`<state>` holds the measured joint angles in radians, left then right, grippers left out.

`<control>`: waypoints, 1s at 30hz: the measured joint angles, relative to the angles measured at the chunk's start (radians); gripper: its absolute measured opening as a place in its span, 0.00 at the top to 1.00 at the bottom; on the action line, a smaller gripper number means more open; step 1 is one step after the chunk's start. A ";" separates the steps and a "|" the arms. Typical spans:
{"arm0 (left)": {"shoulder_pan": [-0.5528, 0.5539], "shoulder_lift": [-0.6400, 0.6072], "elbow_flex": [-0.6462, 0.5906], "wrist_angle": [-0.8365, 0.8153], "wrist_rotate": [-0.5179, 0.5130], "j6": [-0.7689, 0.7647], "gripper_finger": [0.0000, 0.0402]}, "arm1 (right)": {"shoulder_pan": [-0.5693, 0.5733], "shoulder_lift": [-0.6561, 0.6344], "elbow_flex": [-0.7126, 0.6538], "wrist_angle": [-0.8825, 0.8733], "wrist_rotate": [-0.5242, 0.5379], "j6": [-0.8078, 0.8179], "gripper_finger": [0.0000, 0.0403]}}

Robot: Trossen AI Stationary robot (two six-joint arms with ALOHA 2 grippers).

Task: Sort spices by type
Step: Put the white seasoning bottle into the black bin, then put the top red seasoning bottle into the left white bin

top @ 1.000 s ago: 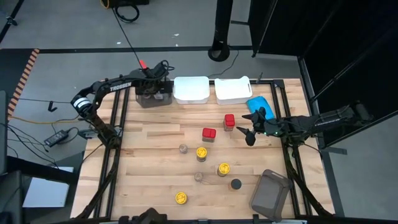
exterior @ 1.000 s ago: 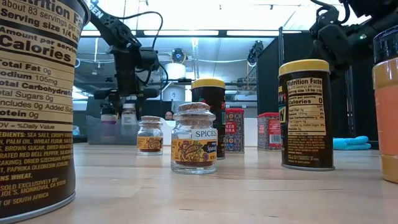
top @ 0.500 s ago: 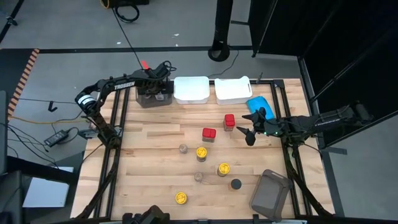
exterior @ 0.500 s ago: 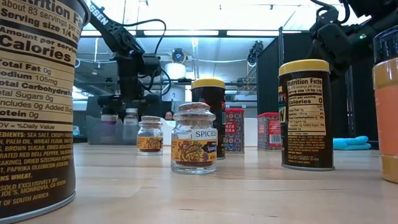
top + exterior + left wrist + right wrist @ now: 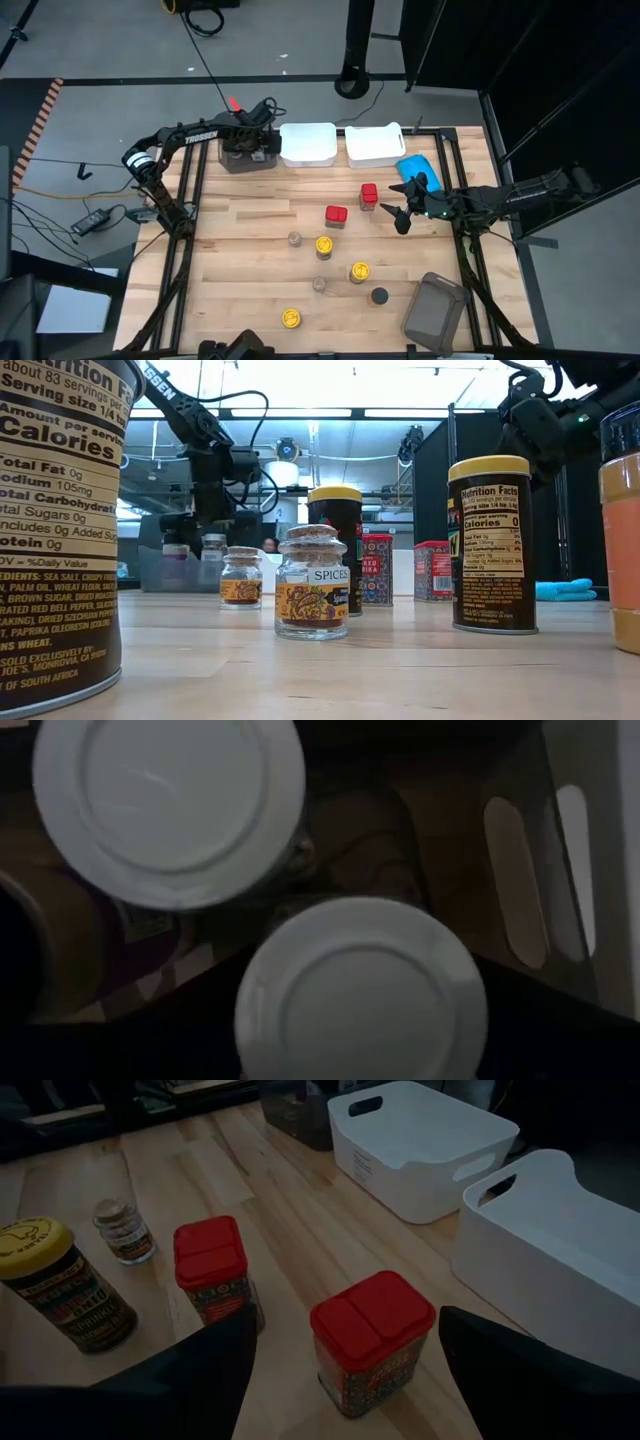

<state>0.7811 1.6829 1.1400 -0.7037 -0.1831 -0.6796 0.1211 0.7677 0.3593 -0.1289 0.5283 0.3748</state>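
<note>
My left gripper [image 5: 248, 148] reaches down into a grey translucent bin [image 5: 232, 160] at the table's far left and is open around a white-capped jar [image 5: 360, 990]. A second white-capped jar [image 5: 170, 810] stands beside it in the bin. My right gripper [image 5: 398, 215] hovers open at mid-right, just right of a red-capped jar [image 5: 369, 195]. Another red-capped jar [image 5: 335, 215], three yellow-lidded jars [image 5: 324, 244] [image 5: 359, 271] [image 5: 291, 318], two clear glass jars [image 5: 294, 239] [image 5: 319, 284] and a black-capped jar [image 5: 379, 296] stand upright on the table. My left gripper comes from above, pointing down, with its dark fingers [image 5: 540, 1020] on either side of the white-capped jar just under its cap [image 5: 300, 970]. The jar stays upright, low inside the grey bin [image 5: 160, 565]. The bin wall hides whether its base rests on the floor.
Two white tubs [image 5: 307, 143] [image 5: 375, 143] sit along the far edge beside the grey bin. A blue cloth [image 5: 415, 168] lies at far right. A second grey bin [image 5: 435, 310] lies tilted at the near right. Bare wood lies at the table's left.
My left gripper has opened wider around the white-capped jar in the grey bin, beside the other white-capped jar. My right arm has kept still.
</note>
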 joint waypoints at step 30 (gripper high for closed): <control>-0.084 -0.180 0.322 -0.270 0.108 0.299 0.25 | 0.000 0.000 0.000 0.048 0.003 -0.030 0.20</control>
<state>0.6973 1.5031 1.4616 -0.9736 -0.0749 -0.3801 0.1211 0.7677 0.3593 -0.0810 0.5312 0.3443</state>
